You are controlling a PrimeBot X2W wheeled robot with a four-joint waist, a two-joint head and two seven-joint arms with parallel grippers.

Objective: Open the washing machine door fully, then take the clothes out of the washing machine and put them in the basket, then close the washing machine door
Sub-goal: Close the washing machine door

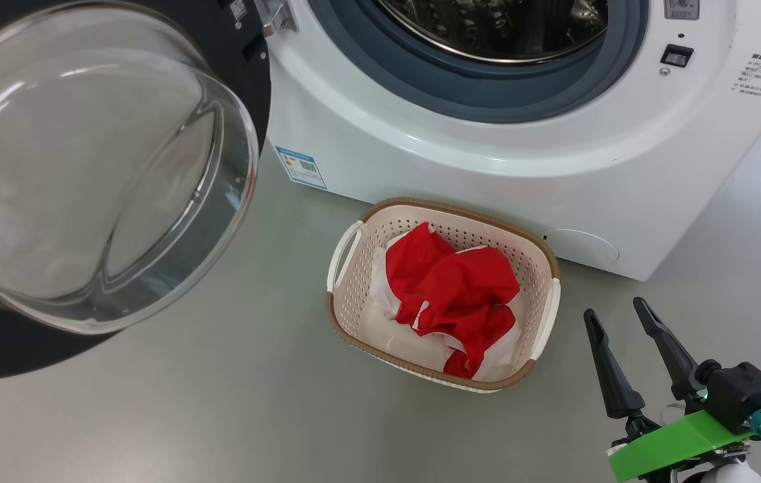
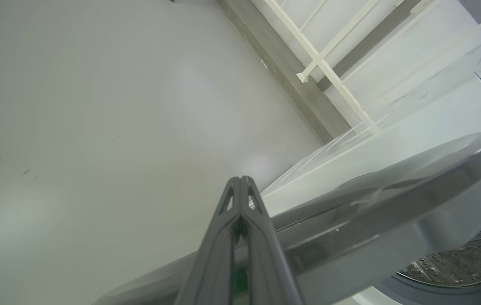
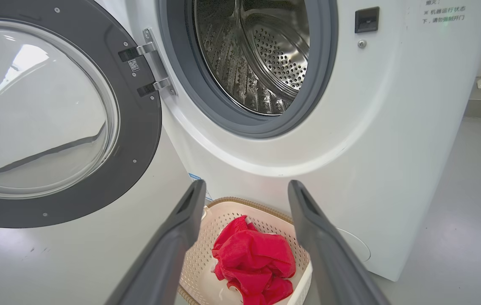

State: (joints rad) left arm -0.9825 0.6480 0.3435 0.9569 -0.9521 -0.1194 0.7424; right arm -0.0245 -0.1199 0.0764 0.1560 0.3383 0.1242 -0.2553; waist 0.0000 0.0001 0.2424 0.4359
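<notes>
The washing machine (image 1: 487,161) (image 3: 393,127) stands with its door (image 1: 85,174) (image 3: 45,114) swung wide open to the left. Its steel drum (image 3: 261,55) looks bare of fabric in the right wrist view. The red clothes (image 1: 454,295) (image 3: 253,262) lie heaped in the cream basket (image 1: 346,302) (image 3: 200,262) on the floor before the machine. My right gripper (image 1: 615,312) (image 3: 244,186) hangs open and holds nothing, to the right of the basket. In the left wrist view my left gripper (image 2: 240,180) is shut on nothing, its fingers lying along the door's dark rim (image 2: 393,212).
Grey floor (image 1: 219,416) spreads left of and before the basket. The open door overhangs the floor at the left. A pale wall and a white railing (image 2: 321,63) show beyond the door in the left wrist view.
</notes>
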